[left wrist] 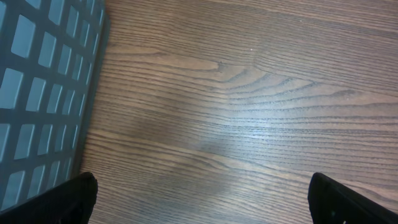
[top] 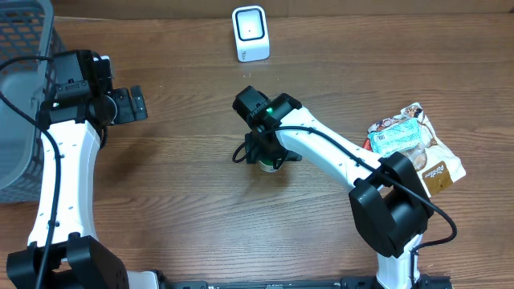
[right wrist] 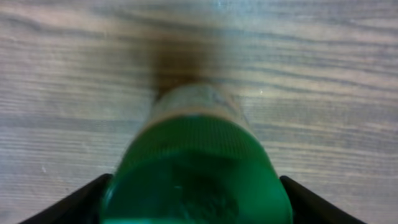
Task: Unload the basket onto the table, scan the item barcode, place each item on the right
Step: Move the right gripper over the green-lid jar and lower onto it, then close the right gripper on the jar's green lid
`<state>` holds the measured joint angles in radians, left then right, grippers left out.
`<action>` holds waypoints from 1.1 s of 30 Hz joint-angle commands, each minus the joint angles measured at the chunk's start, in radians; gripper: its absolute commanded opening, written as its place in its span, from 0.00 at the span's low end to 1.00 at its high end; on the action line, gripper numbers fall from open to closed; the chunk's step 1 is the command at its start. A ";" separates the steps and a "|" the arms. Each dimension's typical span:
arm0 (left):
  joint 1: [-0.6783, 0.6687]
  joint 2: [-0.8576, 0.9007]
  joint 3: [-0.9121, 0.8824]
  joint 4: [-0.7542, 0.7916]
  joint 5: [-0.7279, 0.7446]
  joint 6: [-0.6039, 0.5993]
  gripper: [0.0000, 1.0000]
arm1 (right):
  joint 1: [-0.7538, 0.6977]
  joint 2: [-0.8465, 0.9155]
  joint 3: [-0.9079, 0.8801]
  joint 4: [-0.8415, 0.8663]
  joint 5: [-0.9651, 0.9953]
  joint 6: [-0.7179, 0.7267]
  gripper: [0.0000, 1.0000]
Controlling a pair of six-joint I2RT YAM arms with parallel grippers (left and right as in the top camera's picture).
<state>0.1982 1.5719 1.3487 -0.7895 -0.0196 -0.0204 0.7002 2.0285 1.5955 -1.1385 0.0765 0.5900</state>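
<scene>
A wooden table [top: 177, 217] fills the overhead view, with a grey mesh basket [top: 20, 96] at its far left edge. The left arm [top: 60, 177] runs up beside the basket, and the left gripper [top: 138, 104] hangs over bare wood with its jaws spread wide and nothing between them. Its wrist view shows only wood grain and the basket wall [left wrist: 43, 81]. The right arm [top: 329, 152] reaches from the near right side toward the middle of the table. By its base, at the right edge, lies a crumpled snack bag [top: 414, 144]. A small white barcode scanner [top: 250, 34] stands at the far edge, well apart from both arms. The right gripper [top: 265, 156] is down over a small bottle [right wrist: 196, 174] with a ribbed green screw cap, near the table's centre. The cap faces the wrist camera, with a finger [right wrist: 81, 202] close on either side. I cannot tell whether they clamp it or only flank it.
</scene>
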 commanded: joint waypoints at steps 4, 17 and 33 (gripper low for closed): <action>-0.002 0.005 0.007 0.001 -0.003 -0.010 1.00 | -0.002 -0.021 -0.007 -0.008 -0.005 0.006 0.68; -0.002 0.005 0.007 0.001 -0.003 -0.010 1.00 | -0.002 -0.022 -0.007 0.029 0.054 -0.045 0.91; -0.002 0.005 0.007 0.001 -0.003 -0.010 1.00 | -0.012 -0.022 0.006 0.084 0.110 -0.074 1.00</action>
<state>0.1982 1.5719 1.3487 -0.7895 -0.0200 -0.0204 0.6933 2.0281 1.5948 -1.0607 0.1650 0.5228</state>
